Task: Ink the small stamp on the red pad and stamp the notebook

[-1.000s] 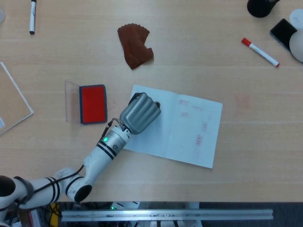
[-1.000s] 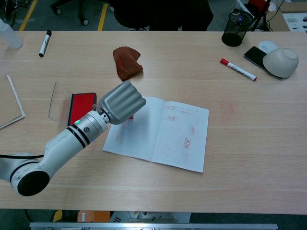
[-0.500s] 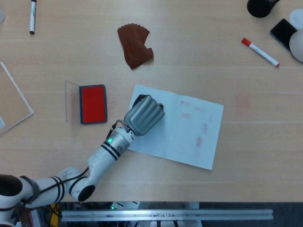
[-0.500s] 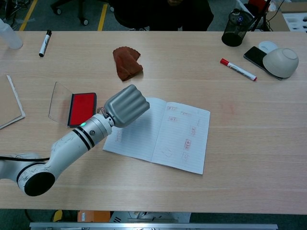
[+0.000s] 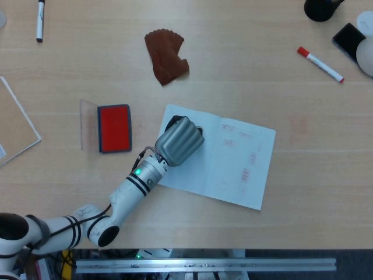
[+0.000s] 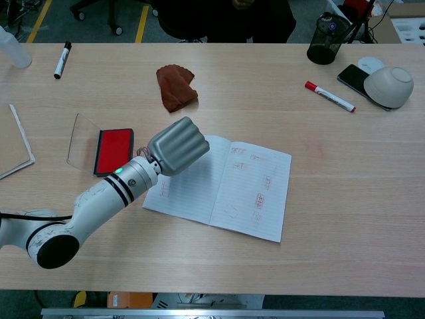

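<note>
The open notebook (image 5: 233, 163) lies at the table's middle, with faint red stamp marks on its right page (image 6: 259, 189). My left hand (image 5: 179, 141) is over the left page, fingers curled into a fist. A dark bit at the hand's far edge (image 5: 173, 122) is part of its fingers; the small stamp is hidden inside the fist. In the chest view the left hand (image 6: 176, 146) covers the page's upper left corner. The red ink pad (image 5: 114, 128) sits open to the left of the notebook, also seen as the red pad (image 6: 113, 149). My right hand appears in neither view.
The pad's clear lid (image 5: 88, 125) stands open beside it. A brown cloth (image 5: 166, 56) sits behind the notebook. A red marker (image 5: 320, 64), phone (image 5: 348, 38), bowl (image 6: 388, 86) and black cup (image 6: 323, 43) stand at the far right. A black marker (image 5: 40, 20) and a board (image 5: 14, 125) are at the left.
My left hand has moved a little to the right, away from the red pad and further over the notebook's left page. The fist has stayed curled.
</note>
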Action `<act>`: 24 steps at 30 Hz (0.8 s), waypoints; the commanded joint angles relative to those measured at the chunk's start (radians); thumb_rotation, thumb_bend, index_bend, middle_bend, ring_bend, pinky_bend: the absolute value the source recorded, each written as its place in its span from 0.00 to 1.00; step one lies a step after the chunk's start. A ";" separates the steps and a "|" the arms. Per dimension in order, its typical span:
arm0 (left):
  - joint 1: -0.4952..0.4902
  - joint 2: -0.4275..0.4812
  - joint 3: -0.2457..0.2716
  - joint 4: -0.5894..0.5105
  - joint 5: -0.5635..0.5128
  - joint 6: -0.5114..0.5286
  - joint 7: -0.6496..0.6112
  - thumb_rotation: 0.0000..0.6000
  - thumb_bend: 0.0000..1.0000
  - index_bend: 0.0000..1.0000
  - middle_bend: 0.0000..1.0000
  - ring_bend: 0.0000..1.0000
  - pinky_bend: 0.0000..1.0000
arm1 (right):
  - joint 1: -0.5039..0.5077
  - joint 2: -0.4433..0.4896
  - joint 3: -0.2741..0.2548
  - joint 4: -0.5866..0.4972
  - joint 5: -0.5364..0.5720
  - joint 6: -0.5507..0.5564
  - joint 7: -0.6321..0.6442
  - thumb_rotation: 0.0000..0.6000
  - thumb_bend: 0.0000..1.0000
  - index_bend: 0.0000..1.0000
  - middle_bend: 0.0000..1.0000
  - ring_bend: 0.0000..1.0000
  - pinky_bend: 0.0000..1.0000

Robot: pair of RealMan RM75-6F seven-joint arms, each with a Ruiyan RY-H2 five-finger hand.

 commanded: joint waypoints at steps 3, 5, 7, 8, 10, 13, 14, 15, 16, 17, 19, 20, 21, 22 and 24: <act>0.000 0.012 -0.007 -0.021 -0.009 0.010 0.003 1.00 0.28 0.55 0.95 0.98 1.00 | 0.000 -0.001 0.000 0.000 0.000 -0.001 0.000 1.00 0.30 0.15 0.28 0.18 0.22; 0.004 0.023 -0.014 -0.041 -0.012 0.023 -0.006 1.00 0.28 0.55 0.95 0.98 1.00 | 0.000 -0.001 0.001 -0.001 -0.001 -0.001 0.000 1.00 0.30 0.15 0.28 0.18 0.22; 0.007 0.044 -0.023 -0.073 -0.012 0.043 -0.015 1.00 0.28 0.55 0.95 0.98 1.00 | 0.001 0.000 0.002 -0.003 -0.002 0.000 0.000 1.00 0.30 0.15 0.28 0.18 0.22; 0.009 0.055 -0.025 -0.087 -0.010 0.052 -0.018 1.00 0.28 0.55 0.95 0.98 1.00 | 0.002 0.001 0.002 -0.004 -0.003 0.000 -0.001 1.00 0.30 0.15 0.28 0.18 0.22; 0.014 0.081 -0.029 -0.122 -0.006 0.071 -0.027 1.00 0.27 0.55 0.95 0.98 1.00 | 0.004 0.001 0.003 -0.007 -0.006 0.001 -0.003 1.00 0.30 0.15 0.28 0.18 0.22; 0.025 0.119 -0.030 -0.164 -0.001 0.097 -0.043 1.00 0.27 0.55 0.95 0.98 1.00 | 0.008 0.001 0.004 -0.013 -0.010 -0.002 -0.007 1.00 0.30 0.15 0.28 0.18 0.22; 0.029 0.130 -0.028 -0.173 0.001 0.105 -0.047 1.00 0.27 0.55 0.95 0.98 1.00 | 0.010 0.001 0.004 -0.015 -0.011 -0.003 -0.009 1.00 0.30 0.15 0.28 0.18 0.22; 0.033 0.143 -0.024 -0.181 0.005 0.114 -0.051 1.00 0.27 0.55 0.95 0.98 1.00 | 0.012 0.001 0.005 -0.019 -0.014 -0.003 -0.012 1.00 0.30 0.15 0.28 0.18 0.22; 0.037 0.152 -0.021 -0.185 0.008 0.121 -0.056 1.00 0.27 0.55 0.95 0.98 1.00 | 0.014 0.001 0.005 -0.021 -0.016 -0.004 -0.015 1.00 0.30 0.15 0.28 0.18 0.22; 0.041 0.159 -0.018 -0.187 0.011 0.128 -0.062 1.00 0.27 0.55 0.95 0.98 1.00 | 0.016 0.002 0.006 -0.024 -0.018 -0.004 -0.018 1.00 0.30 0.15 0.28 0.18 0.22; 0.051 0.169 -0.009 -0.179 0.019 0.144 -0.070 1.00 0.27 0.55 0.95 0.98 1.00 | 0.019 0.003 0.006 -0.032 -0.021 -0.004 -0.024 1.00 0.30 0.15 0.28 0.18 0.22; 0.057 0.172 -0.004 -0.172 0.020 0.149 -0.078 1.00 0.27 0.55 0.95 0.98 1.00 | 0.021 0.004 0.006 -0.036 -0.023 -0.005 -0.028 1.00 0.30 0.15 0.28 0.18 0.22; 0.060 0.173 -0.002 -0.168 0.019 0.150 -0.082 1.00 0.27 0.55 0.95 0.98 1.00 | 0.022 0.004 0.006 -0.038 -0.024 -0.005 -0.030 1.00 0.30 0.15 0.28 0.18 0.22; 0.066 0.175 0.002 -0.160 0.016 0.153 -0.091 1.00 0.28 0.55 0.95 0.98 1.00 | 0.023 0.005 0.006 -0.042 -0.026 -0.006 -0.033 1.00 0.30 0.15 0.28 0.18 0.22; 0.074 0.174 0.007 -0.144 0.011 0.155 -0.105 1.00 0.27 0.55 0.95 0.98 1.00 | 0.025 0.006 0.005 -0.048 -0.029 -0.006 -0.039 1.00 0.30 0.15 0.28 0.18 0.22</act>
